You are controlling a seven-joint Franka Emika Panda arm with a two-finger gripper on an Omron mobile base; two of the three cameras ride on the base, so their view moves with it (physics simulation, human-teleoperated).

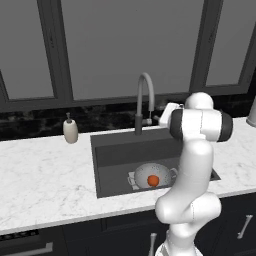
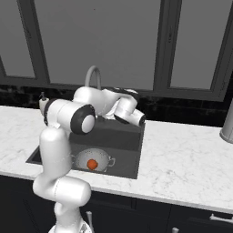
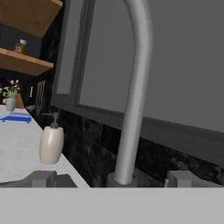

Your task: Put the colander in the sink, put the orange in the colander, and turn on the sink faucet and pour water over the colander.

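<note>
The grey colander (image 1: 150, 173) (image 2: 93, 159) stands on the floor of the dark sink (image 1: 116, 156) (image 2: 124, 139), with the orange (image 1: 153, 180) (image 2: 92, 164) inside it. Behind the basin rises the gooseneck sink faucet (image 1: 143, 100) (image 2: 93, 75) (image 3: 134, 96). My gripper (image 1: 159, 118) (image 3: 114, 179) is at the faucet's base, just to its right, and open. In the hand view its two fingertips (image 3: 43, 178) stand far apart, and the faucet's stem rises between them a little way ahead. Water is out of view.
A beige soap dispenser (image 1: 70, 130) (image 3: 51, 144) stands on the marble counter (image 1: 45, 180) left of the sink. A grey metal vessel (image 2: 227, 123) sits at the far right. Dark backsplash and windows run behind the faucet. Wooden shelves (image 3: 26, 61) hang far left.
</note>
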